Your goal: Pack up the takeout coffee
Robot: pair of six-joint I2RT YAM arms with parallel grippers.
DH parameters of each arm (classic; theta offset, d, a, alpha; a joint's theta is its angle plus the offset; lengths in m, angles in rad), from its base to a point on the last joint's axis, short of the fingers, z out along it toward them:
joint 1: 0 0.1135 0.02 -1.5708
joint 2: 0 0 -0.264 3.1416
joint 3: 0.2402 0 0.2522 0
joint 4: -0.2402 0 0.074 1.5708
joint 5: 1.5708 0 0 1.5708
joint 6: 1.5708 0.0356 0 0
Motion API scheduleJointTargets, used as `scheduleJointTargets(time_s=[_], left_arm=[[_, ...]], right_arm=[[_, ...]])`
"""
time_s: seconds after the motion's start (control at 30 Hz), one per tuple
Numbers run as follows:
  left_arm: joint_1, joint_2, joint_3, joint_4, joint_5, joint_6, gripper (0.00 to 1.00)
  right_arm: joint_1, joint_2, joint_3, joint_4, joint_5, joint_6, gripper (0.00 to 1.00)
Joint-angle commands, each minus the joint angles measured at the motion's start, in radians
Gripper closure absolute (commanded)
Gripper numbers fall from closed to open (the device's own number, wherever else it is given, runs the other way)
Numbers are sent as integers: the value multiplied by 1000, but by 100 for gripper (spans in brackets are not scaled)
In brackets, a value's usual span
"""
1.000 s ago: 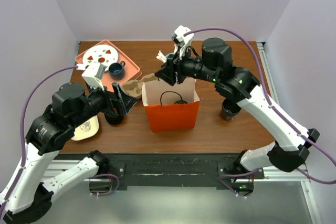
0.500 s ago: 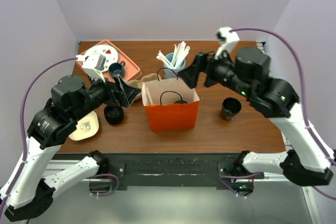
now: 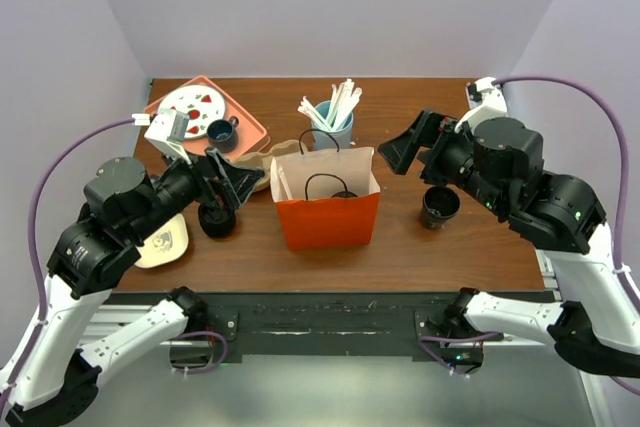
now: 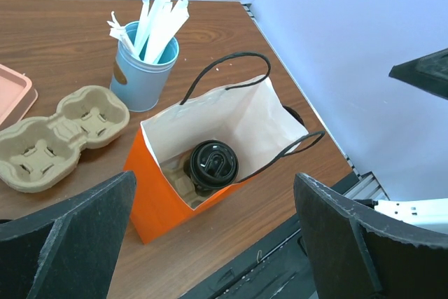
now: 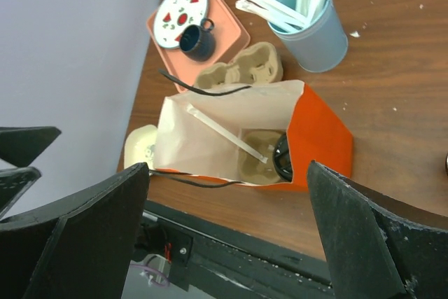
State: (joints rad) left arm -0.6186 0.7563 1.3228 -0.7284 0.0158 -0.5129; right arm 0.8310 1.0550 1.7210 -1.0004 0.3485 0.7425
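Where the right gripper (image 3: 405, 147) hangs: raised over the right half of the table (image 3: 450, 247), fingers spread wide with nothing between them, aimed left toward the bag.
Right arm pose: folded high, with its bulk above the table's right edge.
Left gripper (image 3: 240, 182): spread just as wide and also empty, held over the table's left half and aimed right at the bag.
Left arm pose: bent, reaching in from the near left corner.
Orange bag (image 3: 328, 219): upright with its mouth open, between the two grippers and close to the near edge. Its black cord handles arch over the opening.
Coffee cup (image 4: 213, 164): inside the bag with its black lid on, seated in a brown pulp carrier (image 5: 259, 155) at the bottom.
Hidden: the cup's body below the lid is masked by the carrier and the bag walls.
Pale stick (image 5: 224, 131): leans inside the bag, possibly a wrapped straw. The views are too coarse to be sure.
Black cup (image 3: 440, 205): right of the bag and apart from it.
Second black cup (image 3: 217, 220): left of the bag, partly under the left gripper.
Spare carrier (image 4: 63, 131): empty, just behind the bag's left corner.
Blue cup of straws (image 3: 332, 127): behind the bag.
Pink tray (image 3: 250, 132): far left, holding a plate (image 3: 190, 107) and a dark mug (image 3: 222, 130).
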Motion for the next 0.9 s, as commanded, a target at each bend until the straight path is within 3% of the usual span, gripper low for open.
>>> scheduleJointTargets(time_s=[0.0,0.87], left_arm=[[-4,-9,-20,66,9,-10,0],[-3,-43,-28,63,-2,-38,0]], right_arm=[[2,-35,-35,22,46,35,1],[0,-38,-55,95,-16,-20,1]])
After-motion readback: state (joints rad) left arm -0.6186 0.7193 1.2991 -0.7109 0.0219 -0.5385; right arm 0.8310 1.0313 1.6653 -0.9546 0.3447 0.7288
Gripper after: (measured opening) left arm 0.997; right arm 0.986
